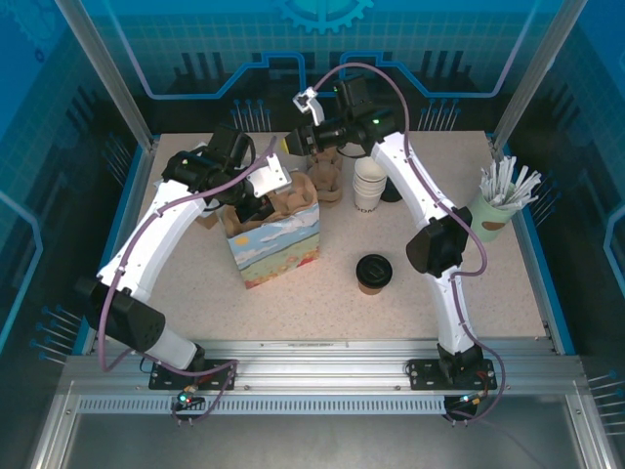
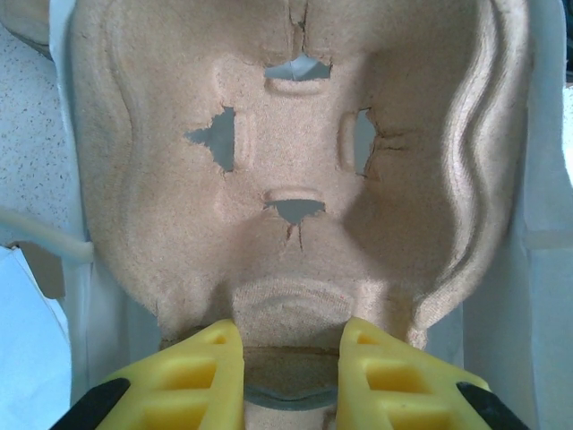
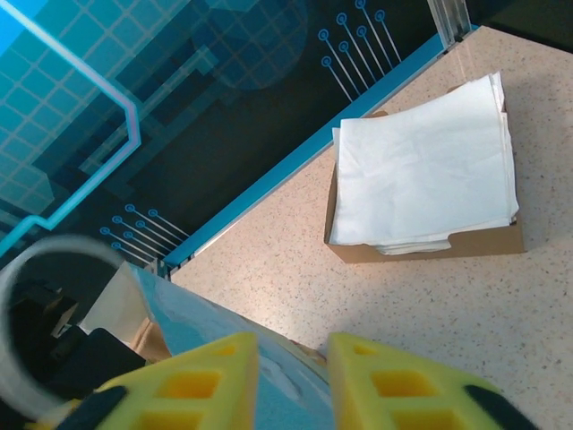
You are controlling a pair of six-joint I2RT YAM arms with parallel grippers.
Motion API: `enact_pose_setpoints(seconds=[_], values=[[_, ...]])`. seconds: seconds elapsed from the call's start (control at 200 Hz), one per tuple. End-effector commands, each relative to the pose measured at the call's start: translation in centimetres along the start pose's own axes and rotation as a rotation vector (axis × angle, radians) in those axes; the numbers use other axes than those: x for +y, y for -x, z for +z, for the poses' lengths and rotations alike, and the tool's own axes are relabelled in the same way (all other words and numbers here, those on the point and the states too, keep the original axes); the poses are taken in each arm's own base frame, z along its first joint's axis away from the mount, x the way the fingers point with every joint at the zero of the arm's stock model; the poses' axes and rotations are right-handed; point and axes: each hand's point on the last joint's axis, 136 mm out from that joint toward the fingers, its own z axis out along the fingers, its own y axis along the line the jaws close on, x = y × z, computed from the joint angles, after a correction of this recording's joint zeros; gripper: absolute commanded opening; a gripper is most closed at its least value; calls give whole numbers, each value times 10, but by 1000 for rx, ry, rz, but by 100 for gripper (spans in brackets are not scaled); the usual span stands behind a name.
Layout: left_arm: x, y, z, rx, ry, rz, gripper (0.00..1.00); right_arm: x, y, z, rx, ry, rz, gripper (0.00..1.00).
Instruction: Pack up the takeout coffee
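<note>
The takeout coffee (image 1: 374,273), a brown paper cup with a black lid, stands alone on the table right of the printed paper bag (image 1: 275,244). A pulp cup carrier (image 2: 295,134) lies in the bag's open top. My left gripper (image 2: 291,336) is shut on the carrier's near rim, and it reaches into the bag from the left (image 1: 261,206). My right gripper (image 3: 294,345) hangs over the bag's blue upper edge (image 3: 215,313) at the back, fingers apart and gripping nothing. Seen from above, that gripper (image 1: 286,144) is behind the bag.
A stack of white cups (image 1: 369,184) and a second pulp carrier (image 1: 327,182) stand behind the bag. A green cup of straws (image 1: 496,207) sits at the right edge. A cardboard box of white napkins (image 3: 421,170) lies near the blue table border.
</note>
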Motion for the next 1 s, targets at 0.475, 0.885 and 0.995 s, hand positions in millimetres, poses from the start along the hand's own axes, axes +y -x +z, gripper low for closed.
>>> enact_pose_setpoints(seconds=[0.475, 0.885, 0.995], values=[[-1, -21, -3, 36, 13, -58, 23, -5, -10, -68, -55, -241, 72, 54], [-7, -21, -4, -11, -8, -92, 23, 1, -52, -80, -24, -296, 77, 56], [-7, -22, -5, -9, -10, -99, 23, 1, -60, -77, -7, -300, 79, 57]])
